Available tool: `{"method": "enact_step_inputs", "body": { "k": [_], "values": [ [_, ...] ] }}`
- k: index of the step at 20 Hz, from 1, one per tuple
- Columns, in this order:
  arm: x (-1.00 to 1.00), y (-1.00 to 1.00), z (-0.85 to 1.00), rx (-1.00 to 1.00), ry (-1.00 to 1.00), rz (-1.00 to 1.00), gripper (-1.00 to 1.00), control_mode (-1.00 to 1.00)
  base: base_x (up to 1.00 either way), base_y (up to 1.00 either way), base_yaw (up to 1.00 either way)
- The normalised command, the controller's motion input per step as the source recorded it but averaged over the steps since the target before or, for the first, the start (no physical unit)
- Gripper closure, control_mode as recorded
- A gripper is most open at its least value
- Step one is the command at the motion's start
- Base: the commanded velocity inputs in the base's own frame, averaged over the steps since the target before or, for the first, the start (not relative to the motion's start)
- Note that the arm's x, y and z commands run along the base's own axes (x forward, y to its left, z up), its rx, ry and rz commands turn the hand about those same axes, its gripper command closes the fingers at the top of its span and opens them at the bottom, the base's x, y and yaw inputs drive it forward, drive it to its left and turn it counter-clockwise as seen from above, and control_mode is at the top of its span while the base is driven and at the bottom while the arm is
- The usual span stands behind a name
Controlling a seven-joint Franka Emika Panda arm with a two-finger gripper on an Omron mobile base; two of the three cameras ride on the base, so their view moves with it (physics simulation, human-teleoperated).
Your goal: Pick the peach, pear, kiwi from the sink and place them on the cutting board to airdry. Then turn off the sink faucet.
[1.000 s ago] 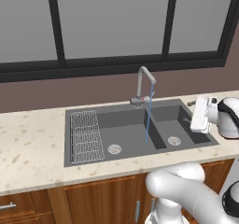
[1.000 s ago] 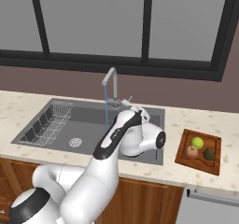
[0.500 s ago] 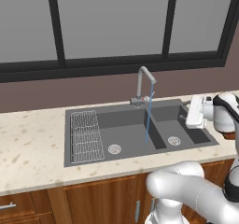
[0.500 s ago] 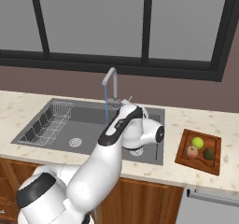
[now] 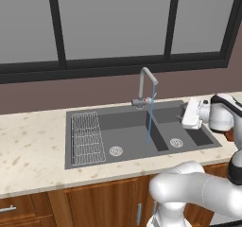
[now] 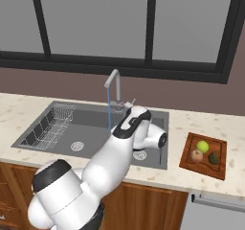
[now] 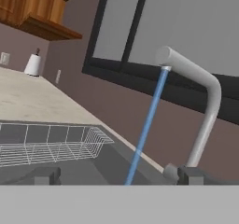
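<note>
The peach [image 6: 196, 155], pear [image 6: 202, 146] and kiwi [image 6: 214, 158] lie together on the reddish-brown cutting board [image 6: 187, 161], on the counter right of the sink [image 6: 91, 128]. The silver sink faucet [image 5: 146, 86] runs, and its thin blue stream [image 5: 150, 119] falls into the dark grey sink [image 5: 127, 136]. My gripper [image 5: 186, 116] hovers over the right basin, pointing left at the faucet. In the hand view the gripper [image 7: 116, 176] stands open, its fingertips [image 7: 46, 175] wide apart with nothing held, and the faucet [image 7: 205, 101] and stream [image 7: 147, 125] are just ahead.
A wire rack [image 5: 87, 136] sits in the left part of the sink. Two round drains [image 5: 116, 151] lie on the basin floors. A dark-framed window runs behind the faucet. My white arm [image 6: 119, 147] crosses the sink's right basin in the right base view.
My hand has moved a little to the left over the right basin, closer to the faucet. The jaws stay open, and the fruit on the board has not moved.
</note>
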Motion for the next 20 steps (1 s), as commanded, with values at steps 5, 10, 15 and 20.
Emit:
{"method": "enact_step_inputs", "body": {
  "k": [5,10,15,20],
  "values": [
    [0.49,0.01,-0.06,0.10,0.00,-0.01,-1.00,-1.00,0.00,0.00,0.00],
    [0.33,-0.01,0.00,0.01,0.00,0.00,-1.00,-1.00,0.00,0.00,0.00],
    [0.34,-0.05,0.00,0.00,0.00,0.00,-1.00,-1.00,0.00,0.00,0.00],
    [0.20,-0.08,-0.02,0.00,0.00,0.00,-1.00,-1.00,0.00,0.00,0.00]
  ]
}}
